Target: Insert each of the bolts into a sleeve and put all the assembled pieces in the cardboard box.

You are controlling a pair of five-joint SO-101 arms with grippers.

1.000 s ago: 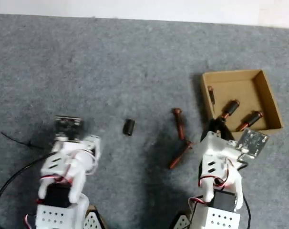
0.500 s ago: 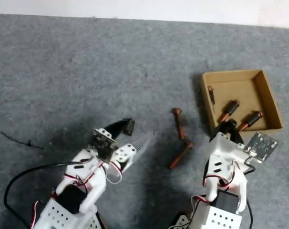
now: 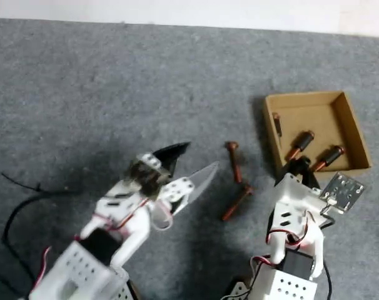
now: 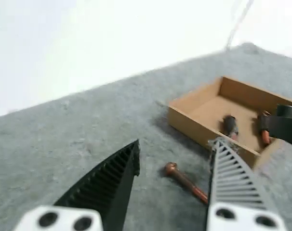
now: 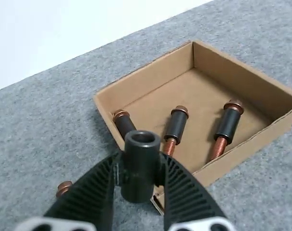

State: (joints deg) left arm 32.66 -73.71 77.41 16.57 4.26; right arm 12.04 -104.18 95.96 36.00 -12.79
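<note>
Left arm: we saw it swing from 8 o'clock toward centre, jaws spread wide and empty.
Right arm: jaws gripped a sleeve beside the box at 2 o'clock.
Loose bolts: two lay at 3 o'clock of the left jaws, which we judged the likely next pickup.

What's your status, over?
Left gripper open, near two loose bolts. Right gripper shut on sleeve, beside cardboard box. Three assembled pieces inside box.
</note>
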